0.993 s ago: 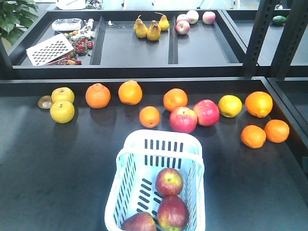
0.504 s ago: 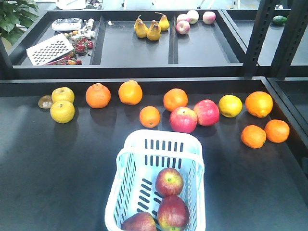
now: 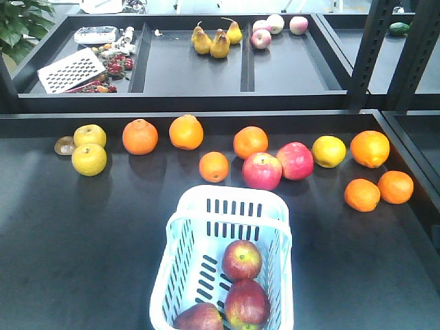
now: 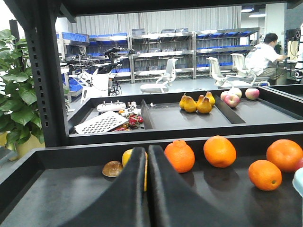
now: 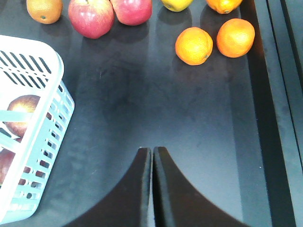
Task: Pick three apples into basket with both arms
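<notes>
Judging by three dark apples (image 3: pixel 241 260) lying in the basket (image 3: pixel 230 203) at the counter's near edge, loading looks finished. The left end effector (image 4: pixel 147 156) and right end effector (image 5: pixel 152 156) are both closed, empty; nothing remains but retreating.

The basket (image 3: pixel 180 265) is pale blue-white plastic, rectangular, with rows of vertical slots in its walls and floor. It stands upright on the dark shelf at the near edge, its near end cut off by the frame. Three dark red apples lie inside it. One apple (image 3: pixel 241 260) sits toward the middle, its yellow-green stem patch up. A second apple (image 3: pixel 246 303) lies just nearer, touching it. The third apple (image 3: pixel 199 317) lies at the left, partly out of view.
</notes>
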